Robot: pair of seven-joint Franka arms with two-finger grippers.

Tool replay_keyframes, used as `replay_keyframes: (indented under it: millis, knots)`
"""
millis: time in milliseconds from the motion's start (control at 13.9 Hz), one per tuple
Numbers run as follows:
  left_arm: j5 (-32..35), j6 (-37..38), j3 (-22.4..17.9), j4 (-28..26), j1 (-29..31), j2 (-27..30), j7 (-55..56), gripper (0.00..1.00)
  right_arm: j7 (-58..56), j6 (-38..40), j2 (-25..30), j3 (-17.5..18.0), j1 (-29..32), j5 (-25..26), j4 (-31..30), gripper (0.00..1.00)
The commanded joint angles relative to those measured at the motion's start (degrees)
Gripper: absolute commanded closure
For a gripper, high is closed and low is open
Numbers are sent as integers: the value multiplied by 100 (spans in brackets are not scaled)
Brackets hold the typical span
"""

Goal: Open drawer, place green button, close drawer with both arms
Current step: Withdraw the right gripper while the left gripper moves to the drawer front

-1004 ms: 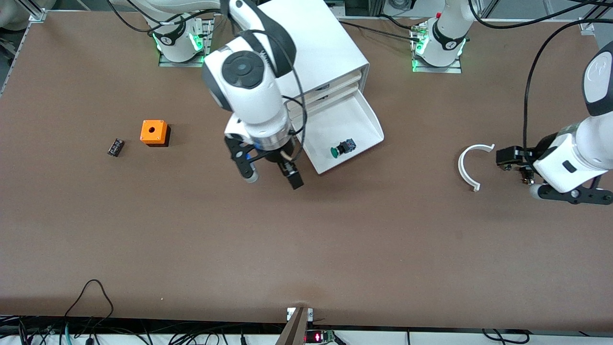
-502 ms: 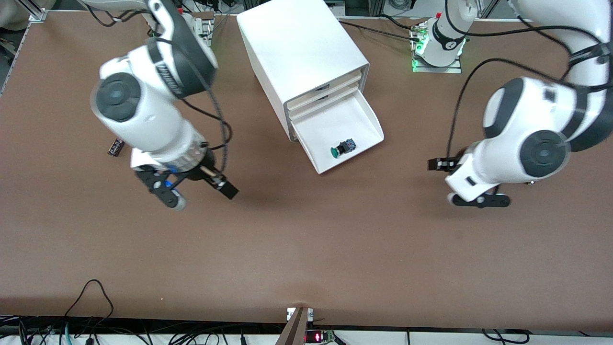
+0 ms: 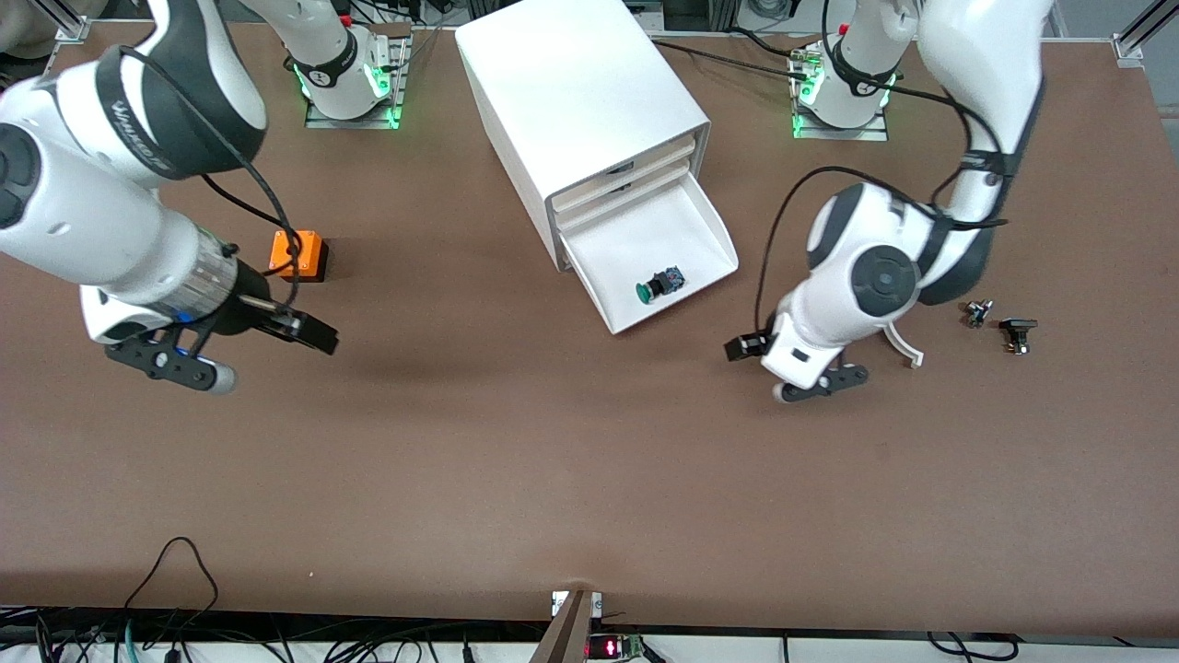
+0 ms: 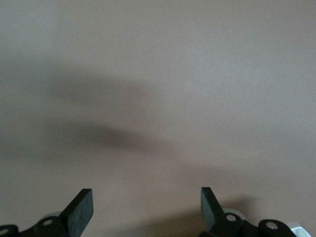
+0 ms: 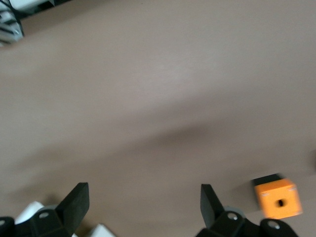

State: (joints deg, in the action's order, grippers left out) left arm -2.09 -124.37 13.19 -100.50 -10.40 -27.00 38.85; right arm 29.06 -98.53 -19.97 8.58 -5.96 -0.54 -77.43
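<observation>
The button [image 3: 659, 284], black with a green cap, lies in the open bottom drawer [image 3: 645, 230] of the white cabinet [image 3: 580, 92], near the drawer's front edge. My right gripper [image 3: 262, 357] is open and empty over the table near the orange cube [image 3: 297, 255], toward the right arm's end. In the right wrist view my right gripper [image 5: 144, 205] has its jaws wide apart over bare table, with the cube [image 5: 278, 198] beside it. My left gripper [image 3: 769, 370] is open and empty over the table beside the drawer. In the left wrist view it [image 4: 146, 207] shows only bare table.
A white curved piece [image 3: 907, 348] lies partly under the left arm. Two small dark parts [image 3: 976, 313] [image 3: 1018, 331] lie toward the left arm's end. The small black ribbed block is hidden by the right arm. Cables run along the table's near edge.
The right arm has swung from beside the drawer toward its own end of the table. The left arm has swung in toward the drawer. The button has stayed in the drawer.
</observation>
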Motion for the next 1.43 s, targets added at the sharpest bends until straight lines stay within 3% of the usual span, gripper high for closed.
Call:
replay_keyframes:
  millis: [0,143,359,574,1076,1363]
  knots:
    - [-99,-219,-27,-286,-286,11,621,4,-742,-131,817,135,252,273,-1026,0]
    - [-90,-315,-27,-295,-453,-173,896,4,-1199,-184,1108,65,279,361,-1343,0]
    - [-90,-1087,-18,-724,-629,-288,1142,4,-1701,-228,1494,-233,227,361,-1686,0]
    - [-90,-1020,-1,-892,-630,-271,1143,4,-1913,-228,1742,-304,252,353,-1845,0]
    - [-108,-993,737,-1235,-559,-279,1467,4,-2185,-149,2181,-313,411,300,-2038,0]
    - [-371,-713,1027,-1262,-524,-271,1389,4,-2247,-52,2138,-331,402,238,-2030,0]
